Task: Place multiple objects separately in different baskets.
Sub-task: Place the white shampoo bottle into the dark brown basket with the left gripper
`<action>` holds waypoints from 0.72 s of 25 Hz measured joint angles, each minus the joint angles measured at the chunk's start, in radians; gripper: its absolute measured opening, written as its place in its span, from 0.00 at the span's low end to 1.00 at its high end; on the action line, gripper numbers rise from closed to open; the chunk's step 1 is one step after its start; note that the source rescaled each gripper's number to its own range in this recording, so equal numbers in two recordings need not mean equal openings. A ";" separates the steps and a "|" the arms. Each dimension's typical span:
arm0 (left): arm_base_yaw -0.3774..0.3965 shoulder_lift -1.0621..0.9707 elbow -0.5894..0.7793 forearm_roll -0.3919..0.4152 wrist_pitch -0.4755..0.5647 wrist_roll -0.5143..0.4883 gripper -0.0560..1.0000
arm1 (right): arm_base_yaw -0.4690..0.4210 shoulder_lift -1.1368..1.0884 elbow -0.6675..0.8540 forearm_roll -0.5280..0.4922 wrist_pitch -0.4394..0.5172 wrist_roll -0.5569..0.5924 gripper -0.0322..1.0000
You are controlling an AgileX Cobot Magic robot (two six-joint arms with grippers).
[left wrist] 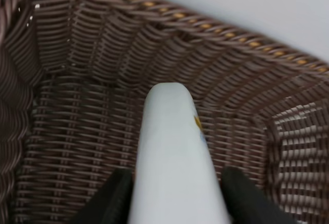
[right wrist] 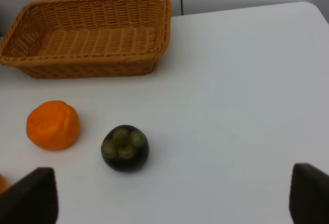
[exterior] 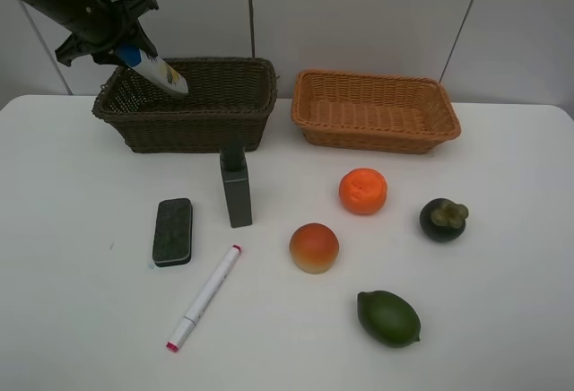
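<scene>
My left gripper (exterior: 134,53) is shut on the white bottle with blue cap (exterior: 160,70) and holds it tilted over the dark brown basket (exterior: 193,126). In the left wrist view the bottle (left wrist: 172,152) points into the basket (left wrist: 77,131). The light orange-tan basket (exterior: 375,111) is empty. On the table lie the dark eraser block (exterior: 173,231), dark pump bottle (exterior: 236,187), pink-tipped marker (exterior: 204,297), orange (exterior: 362,191), peach (exterior: 314,247), mangosteen (exterior: 443,219) and green lime (exterior: 388,317). My right gripper (right wrist: 169,193) is open above the table near the mangosteen (right wrist: 125,148) and orange (right wrist: 53,125).
The white table (exterior: 502,319) runs to a grey panelled wall behind the baskets. The tan basket also shows in the right wrist view (right wrist: 87,36).
</scene>
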 joint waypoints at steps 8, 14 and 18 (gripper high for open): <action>0.000 0.024 -0.001 -0.005 -0.001 0.168 0.51 | 0.000 0.000 0.000 0.000 0.000 0.000 1.00; 0.000 0.018 -0.033 -0.004 0.115 0.194 0.98 | 0.000 0.000 0.000 0.000 0.000 0.000 1.00; 0.000 -0.027 -0.102 0.004 0.255 0.169 1.00 | 0.000 0.000 0.000 0.000 0.000 0.000 1.00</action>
